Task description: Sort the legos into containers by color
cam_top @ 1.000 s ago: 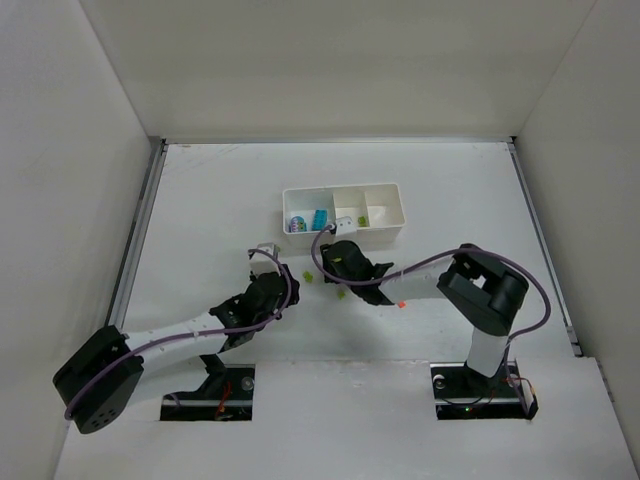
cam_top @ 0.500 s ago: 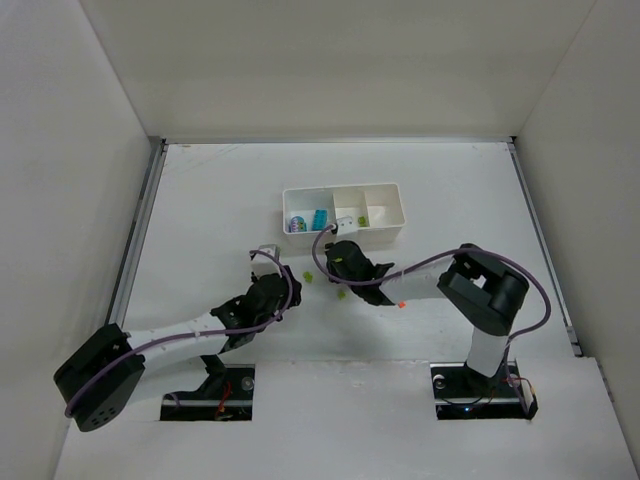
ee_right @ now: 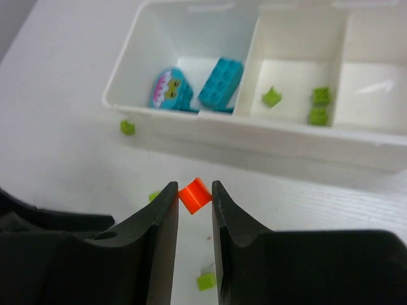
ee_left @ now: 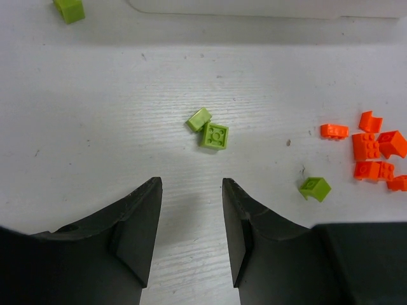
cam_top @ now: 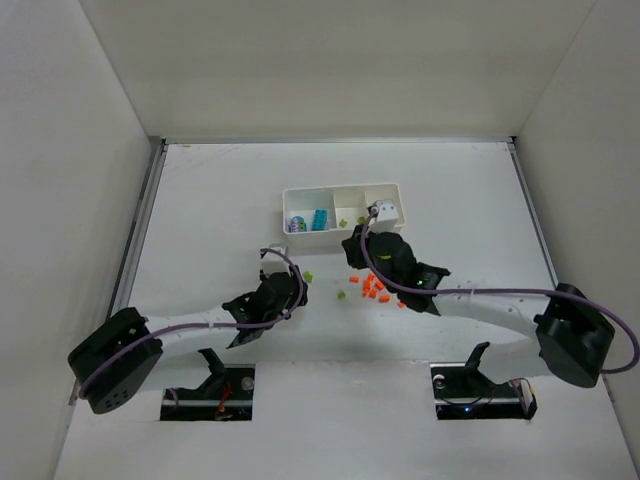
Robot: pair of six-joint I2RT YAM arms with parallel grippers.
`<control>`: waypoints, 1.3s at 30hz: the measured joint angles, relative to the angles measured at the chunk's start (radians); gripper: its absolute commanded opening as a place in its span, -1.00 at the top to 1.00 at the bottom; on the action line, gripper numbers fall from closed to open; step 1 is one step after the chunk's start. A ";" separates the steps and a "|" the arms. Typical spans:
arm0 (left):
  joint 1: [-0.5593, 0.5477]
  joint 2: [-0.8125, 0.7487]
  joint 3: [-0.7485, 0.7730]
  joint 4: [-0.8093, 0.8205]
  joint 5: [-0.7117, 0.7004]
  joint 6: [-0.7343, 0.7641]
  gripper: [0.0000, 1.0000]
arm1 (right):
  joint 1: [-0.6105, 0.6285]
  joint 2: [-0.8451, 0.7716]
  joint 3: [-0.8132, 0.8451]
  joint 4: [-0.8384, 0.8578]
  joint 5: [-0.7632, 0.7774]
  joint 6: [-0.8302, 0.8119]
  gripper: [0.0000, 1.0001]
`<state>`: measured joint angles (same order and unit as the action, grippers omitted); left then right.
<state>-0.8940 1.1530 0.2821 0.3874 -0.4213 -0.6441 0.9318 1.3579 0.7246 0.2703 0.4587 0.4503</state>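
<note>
I read the right claw [ee_right: 194, 189] as pinching one orange brick [ee_right: 194, 196] at its fingertips, at lower centre of the right wrist view. The brick is below the tray [ee_right: 267, 136] in the frame and apart from its near wall. The tray fills the upper part of that frame. Its left compartment [ee_right: 191, 44] holds the teal bricks [ee_right: 220, 81], grouped toward the divider. Its middle compartment [ee_right: 292, 73] holds three green bricks [ee_right: 271, 97]. A loose green brick [ee_right: 128, 127] lies on the bench [ee_right: 76, 165] just beside the tray's near wall, at the left of the frame. In the left wrist view, I read the left claw [ee_left: 191, 184] as spread, with bare bench showing between its fingers [ee_left: 143, 222]. A green pair [ee_left: 208, 129] lies at centre frame, above the gap, with the two pieces touching. A single green brick [ee_left: 315, 188] lies at lower right, near the orange pile [ee_left: 375, 152] at the right edge. A corner green brick [ee_left: 68, 9] sits at the upper left, just below the tray's wall. In the top view, the orange pile lies on the bench below the tray, below the right claw. The left claw is left of centre and the right claw is just below the tray's right half.
</note>
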 measured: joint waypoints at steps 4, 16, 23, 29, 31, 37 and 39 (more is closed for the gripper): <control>-0.009 0.040 0.018 0.028 -0.002 0.005 0.20 | -0.123 -0.069 0.002 -0.014 -0.006 -0.026 0.50; -0.028 0.128 0.050 0.075 -0.068 0.015 0.33 | -0.372 0.143 0.147 -0.043 -0.063 -0.078 0.42; -0.056 0.174 0.077 0.089 -0.110 0.011 0.33 | -0.395 0.169 0.173 -0.045 -0.068 -0.087 -0.11; -0.082 0.230 0.106 0.092 -0.148 -0.001 0.33 | -0.388 0.149 0.145 -0.035 -0.056 -0.084 -0.12; -0.088 0.252 0.117 0.095 -0.161 -0.004 0.35 | -0.369 0.120 0.106 -0.027 -0.045 -0.073 -0.11; -0.095 0.335 0.153 0.107 -0.196 -0.010 0.37 | -0.257 0.008 -0.040 -0.015 -0.016 -0.016 -0.07; -0.095 0.354 0.166 0.114 -0.203 -0.010 0.38 | -0.218 -0.026 -0.080 -0.015 -0.005 0.004 -0.06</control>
<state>-0.9886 1.5066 0.4480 0.5011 -0.6239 -0.6537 0.7136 1.3315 0.6449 0.2550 0.4534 0.4541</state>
